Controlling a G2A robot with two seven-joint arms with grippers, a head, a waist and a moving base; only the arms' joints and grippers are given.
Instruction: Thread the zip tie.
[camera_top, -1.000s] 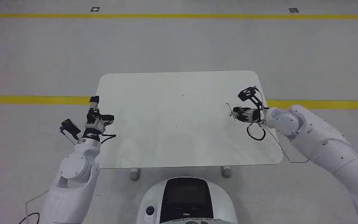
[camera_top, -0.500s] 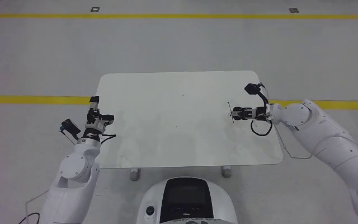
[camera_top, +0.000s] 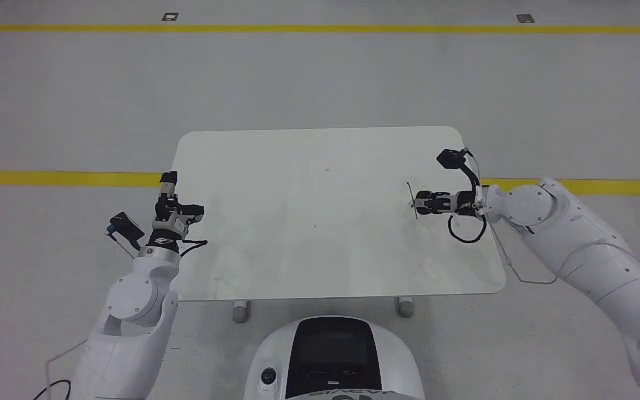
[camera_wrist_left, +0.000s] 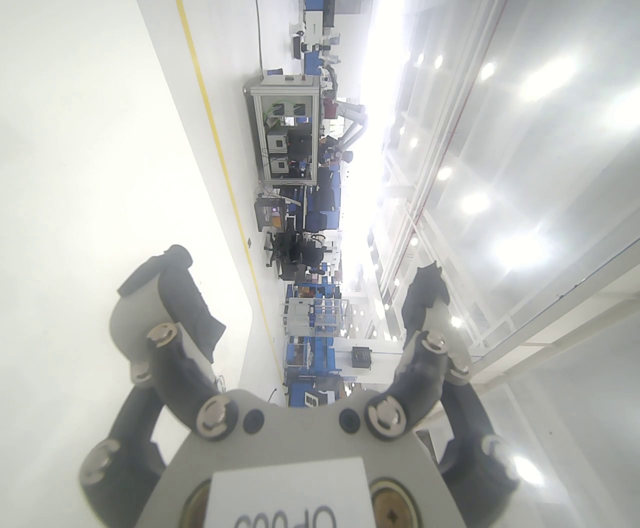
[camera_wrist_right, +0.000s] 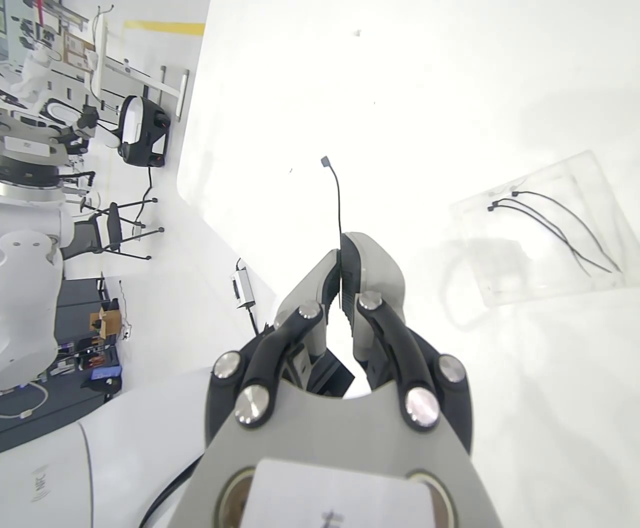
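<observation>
Right gripper (camera_wrist_right: 341, 249) over white table (camera_top: 300, 225), jaws shut tight on thin black zip tie (camera_wrist_right: 338, 200). Left gripper (camera_wrist_left: 300, 267) by table's left edge, jaws wide apart.

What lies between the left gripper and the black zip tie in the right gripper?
Nothing: in the top view, only bare white table top lies between the left gripper and the thin black zip tie pinched in the right gripper.

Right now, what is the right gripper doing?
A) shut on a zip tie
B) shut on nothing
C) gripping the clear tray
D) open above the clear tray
A: the right gripper is pinched shut on a zip tie, whose head end sticks out in front of it.
</observation>
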